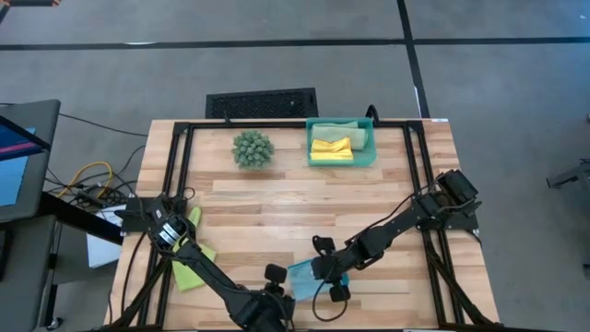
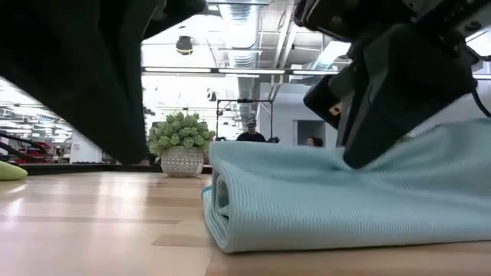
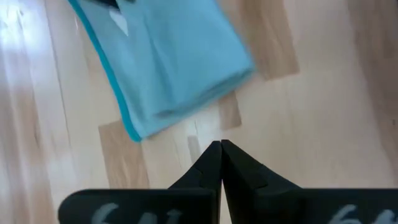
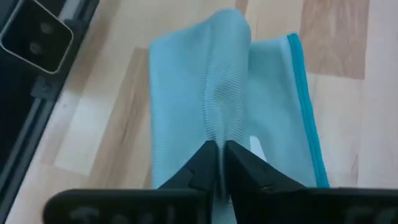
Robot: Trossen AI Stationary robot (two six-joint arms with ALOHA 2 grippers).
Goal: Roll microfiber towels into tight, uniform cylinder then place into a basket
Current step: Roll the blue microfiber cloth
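The right gripper (image 4: 219, 163) is pinching a raised fold of the light blue towel (image 4: 211, 93) near the table's (image 1: 369, 198) front edge, partly hiding it. The left gripper (image 3: 221, 165) is sitting closed and empty just beside it.

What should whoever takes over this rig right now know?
Right end effector: pinching a raised fold of the light blue towel at the table's near edge.
Left end effector: shut, empty, beside that towel.
Basket: holds the yellow towel and the sage green towel.
Lime green towel: on the table under the left arm.
Left: finish rolling the blue, roll the lime, basket both.
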